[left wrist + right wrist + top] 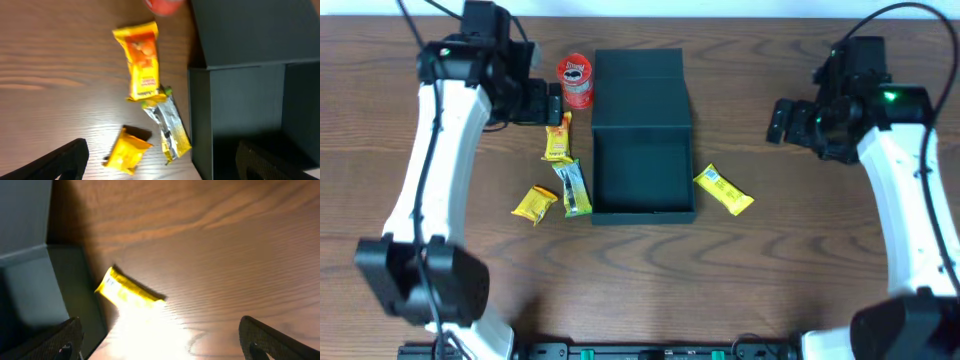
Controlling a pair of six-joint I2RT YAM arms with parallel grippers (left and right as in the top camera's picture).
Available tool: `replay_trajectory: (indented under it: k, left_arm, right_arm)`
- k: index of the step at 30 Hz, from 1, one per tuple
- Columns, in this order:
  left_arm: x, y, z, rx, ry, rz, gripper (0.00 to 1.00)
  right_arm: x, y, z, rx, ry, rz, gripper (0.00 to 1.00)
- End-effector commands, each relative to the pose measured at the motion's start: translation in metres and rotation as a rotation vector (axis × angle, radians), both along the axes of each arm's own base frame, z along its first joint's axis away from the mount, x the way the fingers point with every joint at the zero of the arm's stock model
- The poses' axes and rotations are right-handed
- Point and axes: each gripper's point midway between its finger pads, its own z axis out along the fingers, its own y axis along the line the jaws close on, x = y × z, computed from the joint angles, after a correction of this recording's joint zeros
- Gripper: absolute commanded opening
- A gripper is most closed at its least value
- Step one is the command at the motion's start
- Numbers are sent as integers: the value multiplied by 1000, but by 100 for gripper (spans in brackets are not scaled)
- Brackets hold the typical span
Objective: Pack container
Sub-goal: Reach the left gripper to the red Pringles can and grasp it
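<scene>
Worktop [760, 40] of brown wood grain. Left hand [552, 103] hovers with fingers spread wide and nothing between them, just beside the red can [575, 80]. Three packets lie near the container's left wall: small yellow packet [534, 203] farthest left, orange-yellow packet [558, 138] further back, and silvery wrapper [573, 188], possibly touching the wall, view too blurred to say. Container [642, 170] sits mid-worktop, flap lid [640, 85] folded back, open. Long yellow packet [723, 190] lies just off its near right corner. Right hand [782, 120] hangs well apart, fingers spread, holding nothing.
</scene>
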Motion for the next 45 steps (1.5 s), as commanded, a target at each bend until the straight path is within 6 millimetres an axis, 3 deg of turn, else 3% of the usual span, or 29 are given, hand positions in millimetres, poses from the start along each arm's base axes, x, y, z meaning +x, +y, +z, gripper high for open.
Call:
replay_trajectory:
  k: [1,8,13,15,20,26,34,45]
  left_arm:
    - [1,-7,-14,-55,56,-2,95]
    - [38,8,-41,37,-1,74,96]
    - [58,10,-34,211,-111,63,95]
    - [66,3,-29,287,-165,10,95]
    - [88,-36,-14,276,-307,-83,95]
    - [124,-40,0,254,-454,-49,95]
    - [150,-54,-40,208,-458,-69,95]
    - [150,-58,-88,179,-368,-42,96]
  right_arm:
    - [4,12,-5,57,14,32,99]
    - [15,11,-15,54,18,8,99]
    - [18,10,-15,49,6,6,99]
    - [18,10,-15,49,5,6,99]
    - [18,10,-15,49,7,6,99]
    - [17,10,-15,49,9,6,99]
    - [17,9,-15,46,9,5,99]
    - [17,9,-15,45,10,5,99]
